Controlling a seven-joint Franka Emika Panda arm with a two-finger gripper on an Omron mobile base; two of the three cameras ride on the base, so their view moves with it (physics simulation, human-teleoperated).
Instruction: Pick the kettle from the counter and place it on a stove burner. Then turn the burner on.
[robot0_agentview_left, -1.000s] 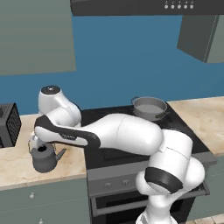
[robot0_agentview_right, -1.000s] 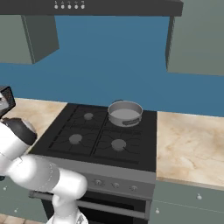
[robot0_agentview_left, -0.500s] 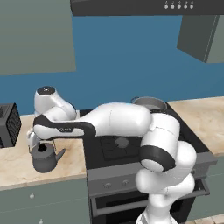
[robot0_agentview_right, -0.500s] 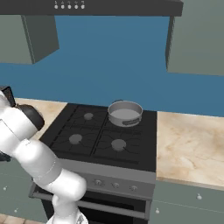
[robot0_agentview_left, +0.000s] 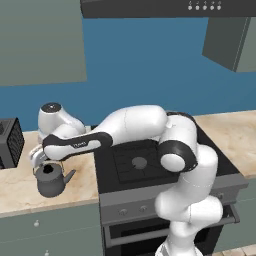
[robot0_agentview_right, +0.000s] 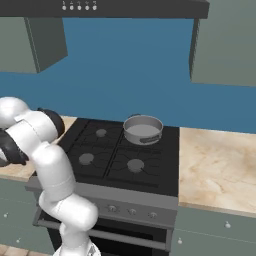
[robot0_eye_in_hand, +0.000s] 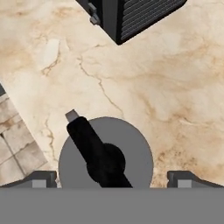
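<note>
You are looking at the arm reaching far to its left, with the jaws (robot0_eye_in_hand: 112, 179) hanging directly over the kettle (robot0_agentview_left: 50, 179). The jaws are standing spread wide and are gripping nothing: in the hand view one fingertip (robot0_eye_in_hand: 39, 178) is showing to the left of the kettle body and the other to its right, with the kettle lying between them. You cannot tell from these views whether either fingertip is touching the kettle.

The kettle is sitting upright on the table (robot0_agentview_left: 20, 190), left of the stove (robot0_agentview_left: 150, 167) and near the table's front edge. In the left base view its spout is pointing toward the stove. In the hand view you are seeing the kettle from above: the black handle is running diagonally across the grey lid, over the black knob.

A dark slatted appliance (robot0_eye_in_hand: 131, 17) is standing on the table beyond the kettle, well apart from it; in the left base view it is sitting at the far left edge.

On the stove, a shiny pot (robot0_agentview_right: 143, 129) is occupying the rear right burner. The front left stove burner (robot0_agentview_right: 86, 159) is standing bare, as is the front right one. Small knobs (robot0_agentview_right: 131, 212) are lining the stove's front panel.
</note>
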